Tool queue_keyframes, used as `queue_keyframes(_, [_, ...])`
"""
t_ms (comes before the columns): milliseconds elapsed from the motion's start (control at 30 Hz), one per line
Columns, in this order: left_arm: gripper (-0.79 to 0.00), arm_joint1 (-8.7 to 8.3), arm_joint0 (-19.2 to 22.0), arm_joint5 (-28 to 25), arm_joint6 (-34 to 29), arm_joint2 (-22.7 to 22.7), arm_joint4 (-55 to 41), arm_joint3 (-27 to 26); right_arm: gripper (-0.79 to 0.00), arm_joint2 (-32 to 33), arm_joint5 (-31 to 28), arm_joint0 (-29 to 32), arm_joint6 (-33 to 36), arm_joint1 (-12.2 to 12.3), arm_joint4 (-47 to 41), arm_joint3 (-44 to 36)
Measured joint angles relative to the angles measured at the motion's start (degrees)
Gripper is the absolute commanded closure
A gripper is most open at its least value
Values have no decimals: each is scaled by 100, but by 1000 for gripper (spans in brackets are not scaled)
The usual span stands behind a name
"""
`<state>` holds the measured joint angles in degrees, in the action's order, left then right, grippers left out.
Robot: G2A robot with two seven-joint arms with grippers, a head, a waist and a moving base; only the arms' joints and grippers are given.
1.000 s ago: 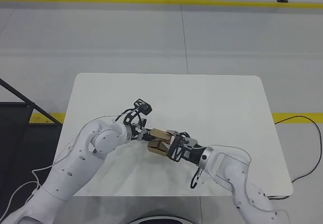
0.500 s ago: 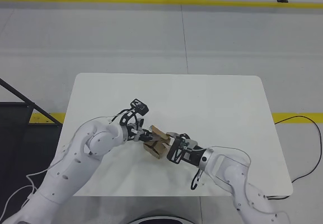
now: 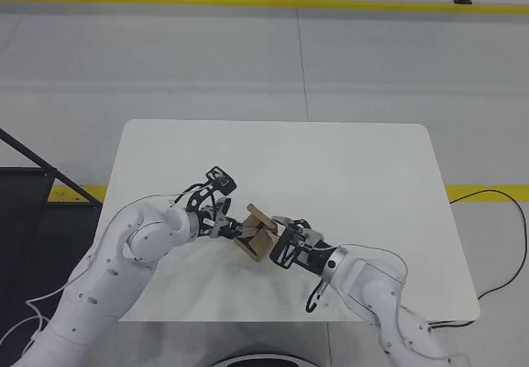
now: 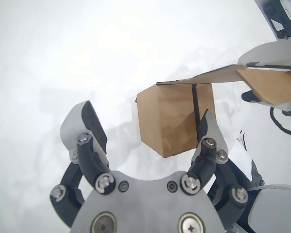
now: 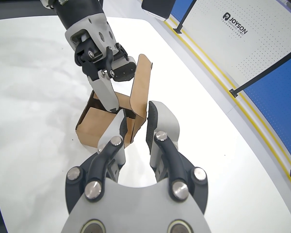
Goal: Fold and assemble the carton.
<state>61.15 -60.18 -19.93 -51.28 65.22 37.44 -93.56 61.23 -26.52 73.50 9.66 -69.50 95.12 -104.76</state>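
Observation:
A small brown carton [image 3: 258, 237] is held tilted above the white table [image 3: 356, 165], near its front middle, with its top open. My right gripper [image 5: 135, 120] is part open around the carton's near wall [image 5: 92, 124], just under a flap [image 5: 141, 86] that stands upright. My left gripper [image 4: 146, 109] is open on the carton's other side. One of its fingers [image 4: 208, 127] touches the carton's side [image 4: 174, 120] and the other stands clear. In the top view the left gripper [image 3: 230, 227] and right gripper [image 3: 278, 246] flank the carton.
A black stand [image 3: 7, 138] and a dark mat [image 3: 7, 229] sit off the table's left side. A cable [image 3: 512, 239] hangs past the right edge. White and blue panels [image 5: 232, 25] stand beyond the table. The table's far half is bare.
My left gripper has drawn back to the left, away from the carton. The carton has turned and tilted, and the right gripper has stayed in place.

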Motion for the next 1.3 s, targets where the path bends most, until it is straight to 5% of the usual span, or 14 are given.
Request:
queue_keyframes(267, [-785,-83,-198,-441,-11,312,-408,-77,-142,-210,558,11,193,-62,164,-26])
queue_keyframes(867, [-785,-270,-732,-972,249,1136,-1377,-367,-52,-486,1052,174,281,-115,816,-115])
queue_keyframes(1300, [-785,-271,-532,-859,374,903,-1235,-204,-40,-506,901,173,328,-129,977,-80])
